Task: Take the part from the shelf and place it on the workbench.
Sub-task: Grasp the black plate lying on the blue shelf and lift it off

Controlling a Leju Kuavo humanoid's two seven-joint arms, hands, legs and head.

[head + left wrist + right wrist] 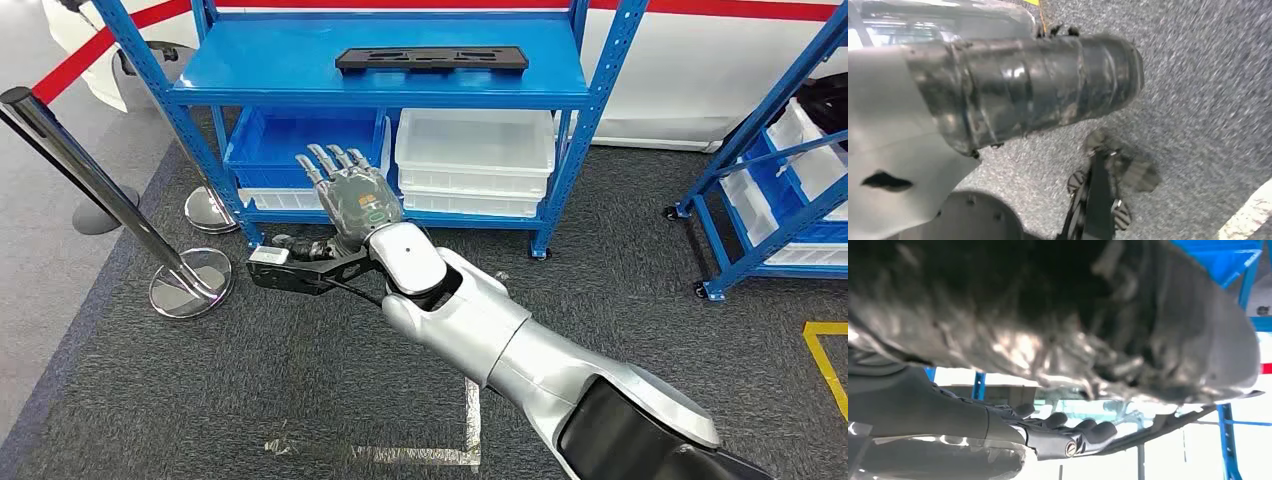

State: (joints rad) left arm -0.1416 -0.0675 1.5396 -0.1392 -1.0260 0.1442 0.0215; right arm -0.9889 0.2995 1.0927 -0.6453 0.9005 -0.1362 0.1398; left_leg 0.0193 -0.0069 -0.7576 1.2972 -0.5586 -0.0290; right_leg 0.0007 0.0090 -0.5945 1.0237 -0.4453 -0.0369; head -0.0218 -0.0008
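Note:
The part (430, 58) is a long flat black plate lying on the top board of the blue shelf (380, 95), near its middle. My right hand (350, 190) reaches from the lower right, raised in front of the shelf's lower level, below and left of the part. Its fingers (330, 160) are stretched out and apart and hold nothing. The right wrist view has the same dark fingers (1068, 430) held straight, with blue shelf posts (1228, 440) beyond. In the left wrist view my left hand (1023, 95) hangs over grey carpet; its fingers are hidden behind the ribbed cover.
A blue bin (300, 140) and stacked clear bins (475, 160) fill the lower shelf level. Two chrome barrier posts (120, 200) with round bases stand at the left. A second blue rack (780, 190) is at the right. Silver tape (420, 452) and yellow tape (828, 360) mark the carpet.

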